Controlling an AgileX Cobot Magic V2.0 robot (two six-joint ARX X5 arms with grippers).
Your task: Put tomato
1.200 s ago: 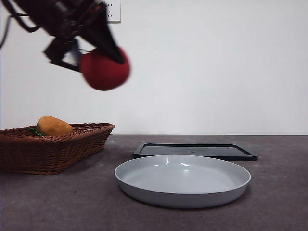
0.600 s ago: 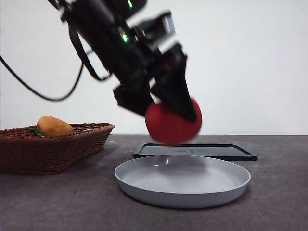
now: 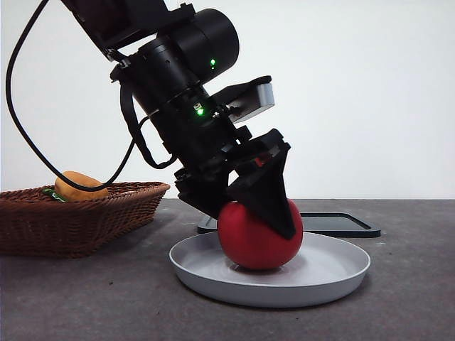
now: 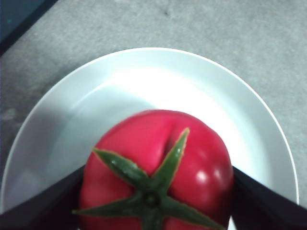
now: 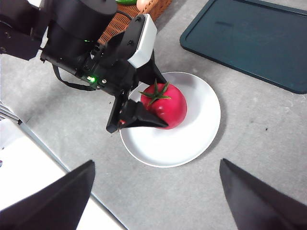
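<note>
Squeezing the round shiny red tomato [image 3: 256,238] between its two black jaws, the left gripper [image 3: 260,213] held it on the round grey plate [image 3: 334,273], toward nine o'clock from the middle, while the right gripper [image 5: 156,191] hung spread wide above.

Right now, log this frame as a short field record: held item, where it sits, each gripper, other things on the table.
held item: tomato, stem up
location: resting in the white plate
left gripper: jaws shut on the tomato
right gripper: open, high above the table, holding nothing
basket: beside the plate, orange-brown item inside
dark tray: behind the plate
</note>
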